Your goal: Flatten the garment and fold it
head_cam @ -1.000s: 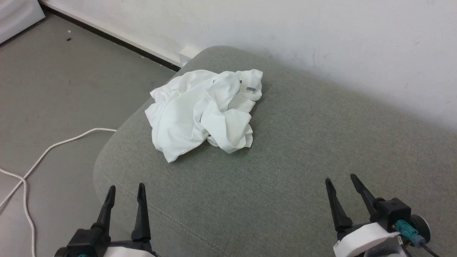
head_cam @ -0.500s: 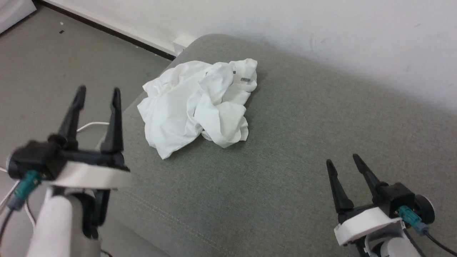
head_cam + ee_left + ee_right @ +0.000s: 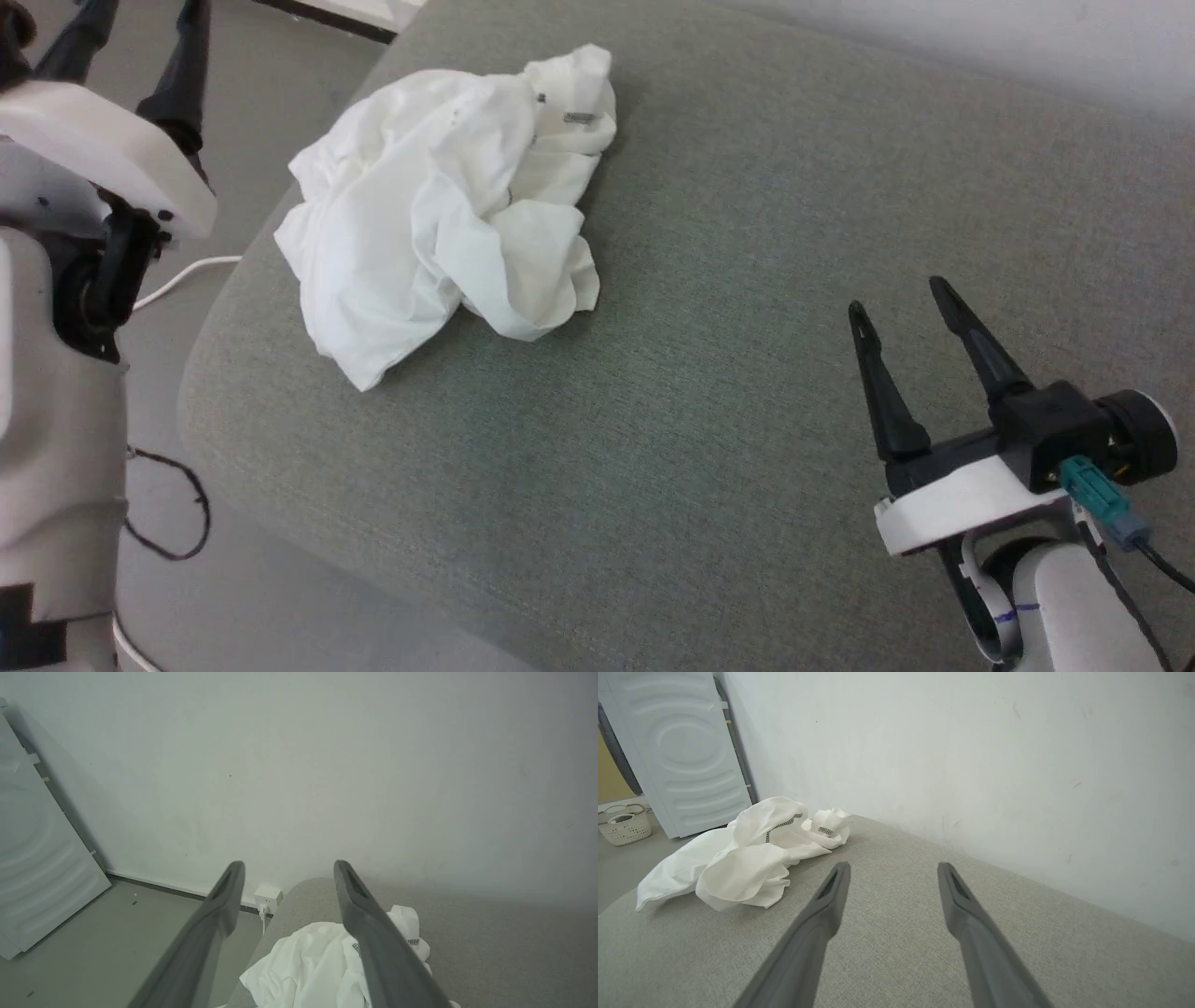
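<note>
garment (image 3: pixel 439 205) lies crumpled on a grey cushion (image 3: pixel 700 420), nothing flattened or folded yet; left claw (image 3: pixel 288 865) near it, right claw (image 3: pixel 895 295) well apart, both spread, empty.

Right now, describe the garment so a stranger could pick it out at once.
Start at the big grey-green cushion against the white wall. At its rounded corner, near the white floor cable, lies the garment, a crumpled white heap. Dark zigzag stitching and a small label set it apart from the plain upholstery around it.
</note>
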`<state>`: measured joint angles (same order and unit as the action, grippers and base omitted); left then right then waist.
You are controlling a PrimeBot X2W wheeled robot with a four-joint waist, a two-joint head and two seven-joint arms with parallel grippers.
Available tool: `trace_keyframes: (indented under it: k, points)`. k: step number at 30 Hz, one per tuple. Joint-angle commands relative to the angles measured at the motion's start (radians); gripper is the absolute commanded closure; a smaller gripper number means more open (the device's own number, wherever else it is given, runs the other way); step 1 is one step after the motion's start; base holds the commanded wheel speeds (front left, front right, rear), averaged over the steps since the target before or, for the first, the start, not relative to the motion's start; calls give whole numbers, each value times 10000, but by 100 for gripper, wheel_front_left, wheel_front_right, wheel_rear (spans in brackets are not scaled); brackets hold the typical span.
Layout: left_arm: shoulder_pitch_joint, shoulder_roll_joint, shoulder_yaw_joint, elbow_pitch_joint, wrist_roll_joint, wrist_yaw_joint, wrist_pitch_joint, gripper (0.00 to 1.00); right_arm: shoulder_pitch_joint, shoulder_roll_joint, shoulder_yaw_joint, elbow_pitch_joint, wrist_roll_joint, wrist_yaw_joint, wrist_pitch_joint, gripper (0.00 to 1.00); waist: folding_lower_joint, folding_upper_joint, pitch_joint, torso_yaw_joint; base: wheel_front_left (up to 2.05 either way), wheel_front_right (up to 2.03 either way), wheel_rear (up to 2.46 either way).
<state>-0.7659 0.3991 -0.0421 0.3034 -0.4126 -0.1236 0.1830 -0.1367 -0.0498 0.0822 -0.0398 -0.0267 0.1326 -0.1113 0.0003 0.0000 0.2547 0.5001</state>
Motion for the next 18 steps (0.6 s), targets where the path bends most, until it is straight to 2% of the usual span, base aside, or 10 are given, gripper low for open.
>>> trace_keyframes:
  k: [1, 7, 14, 18]
  points:
    - [-238, 117, -201, 252, -194, -62, 232, 0, -186, -4, 5, -159, -85, -19, 54, 0, -3, 0, 840, -697, 0, 0, 0]
    - [-932, 933, -1520, 1414, -1652, -68, 1592, 0, -386, -4, 78, -1004, -295, -19, 452, 0, -3, 0, 1537, -1266, 0, 0, 0]
    - [-1156, 1304, -2709, 2176, -3458, -69, 2771, 0, -569, -4, 112, -1745, -571, -19, 877, 0, -3, 0, 2329, -1593, 0, 0, 0]
    - [-1224, 1404, -2828, 2894, -3994, -70, 3403, 0, -651, -4, 181, -2002, -642, -19, 1037, 0, -3, 0, 2683, -1698, 0, 0, 0]
